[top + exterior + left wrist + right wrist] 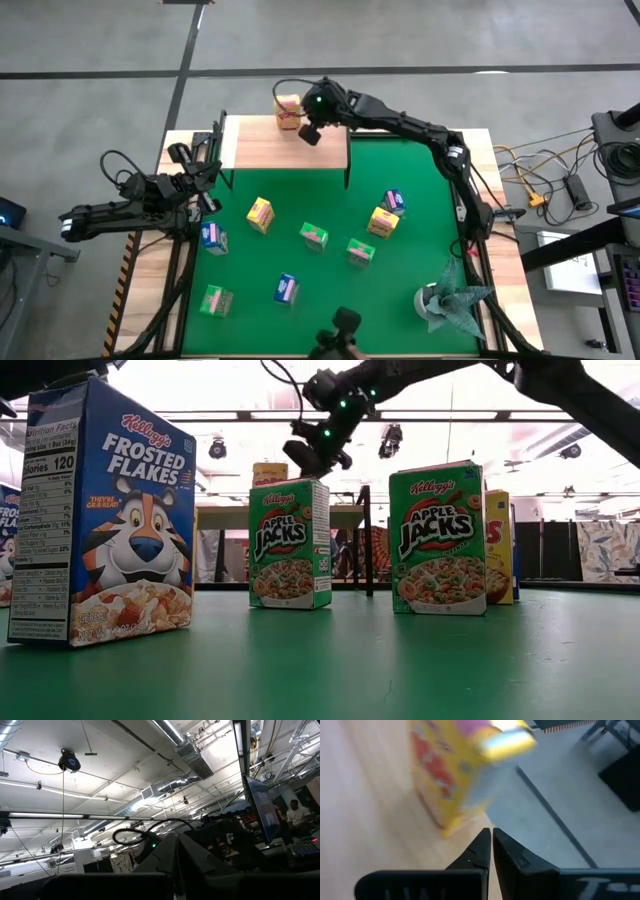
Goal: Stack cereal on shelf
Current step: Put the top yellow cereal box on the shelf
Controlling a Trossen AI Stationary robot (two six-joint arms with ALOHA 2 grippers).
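Near mat: eight cereal boxes stand loose on the green mat [400, 300]: a green box [214, 299] and a blue box [286, 289] nearest, then two more green ones [361, 252] [314, 235], a blue one at the left [213, 236], two yellow ones [260, 214] [383, 222] and a blue one [394, 201] farther back.
Left side: the left gripper [205, 172] waits at the table's left edge, its fingers pressed together on nothing.
Far edge: the shelf [260, 142] stands at the mat's far left, carrying one yellow box [288, 109] near its far rim.
Right gripper: the right gripper [309, 132] hangs over the shelf just beside that yellow box, fingers [479, 851] closed together and holding nothing.
Step in hand: by my reading, the first box is placed and let go; the arm is free.
Next move: stay at the shelf with fingers shut and nudge the yellow box further left along it.
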